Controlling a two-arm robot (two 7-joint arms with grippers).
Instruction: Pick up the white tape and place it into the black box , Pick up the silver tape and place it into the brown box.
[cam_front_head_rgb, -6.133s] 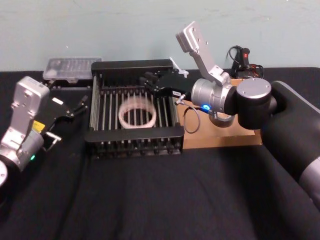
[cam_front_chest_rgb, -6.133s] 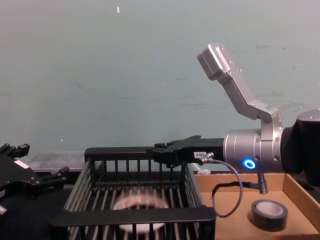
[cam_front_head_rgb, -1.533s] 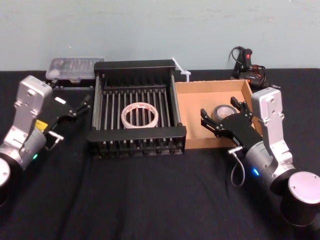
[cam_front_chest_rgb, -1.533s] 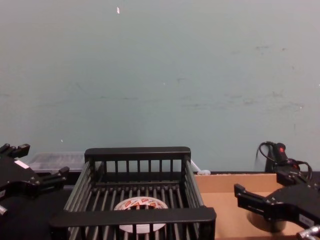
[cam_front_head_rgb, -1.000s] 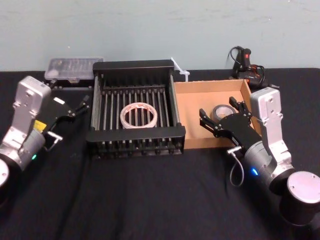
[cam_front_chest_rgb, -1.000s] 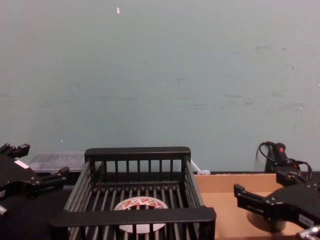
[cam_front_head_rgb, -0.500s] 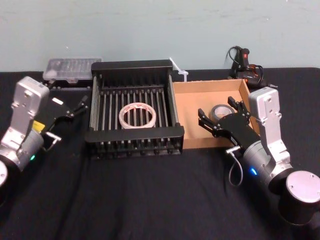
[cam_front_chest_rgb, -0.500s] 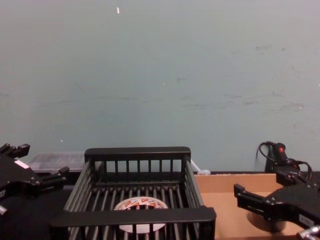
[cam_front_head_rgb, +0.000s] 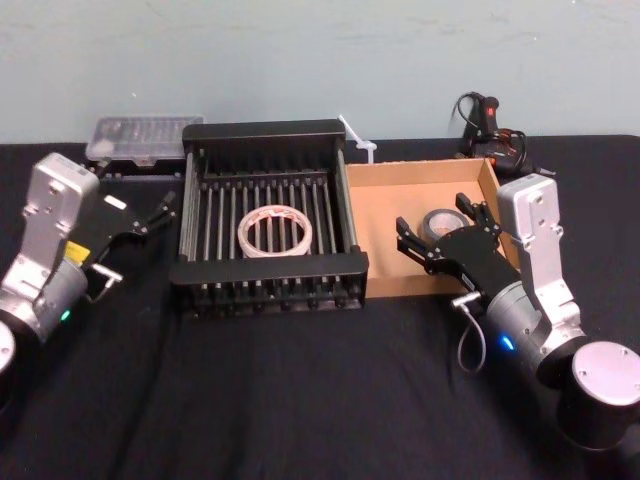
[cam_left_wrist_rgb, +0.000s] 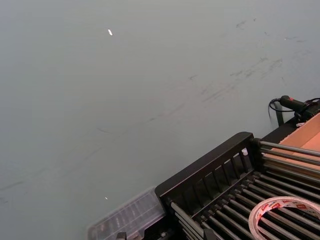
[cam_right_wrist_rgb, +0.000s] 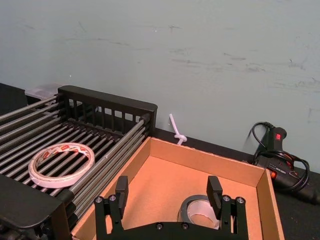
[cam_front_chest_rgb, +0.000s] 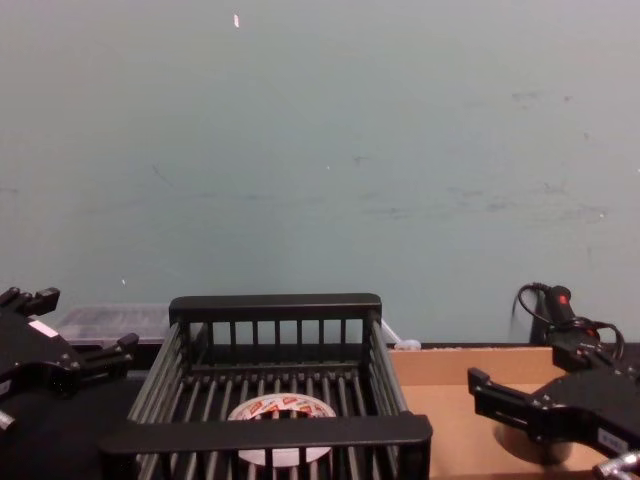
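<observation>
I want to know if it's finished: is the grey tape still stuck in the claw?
No, the silver tape lies loose on the brown box floor, beyond the open right claw.

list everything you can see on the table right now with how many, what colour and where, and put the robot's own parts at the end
white tape: one, white with red print, flat on the black box's barred floor
silver tape: one, grey-silver, inside the brown box
black box: one, black, table centre
brown box: one, tan, right of the black box
clear case: one, clear, behind-left
corded tool: one, black, behind-right
left gripper: open, left of the black box
right gripper: open, over the brown box
</observation>
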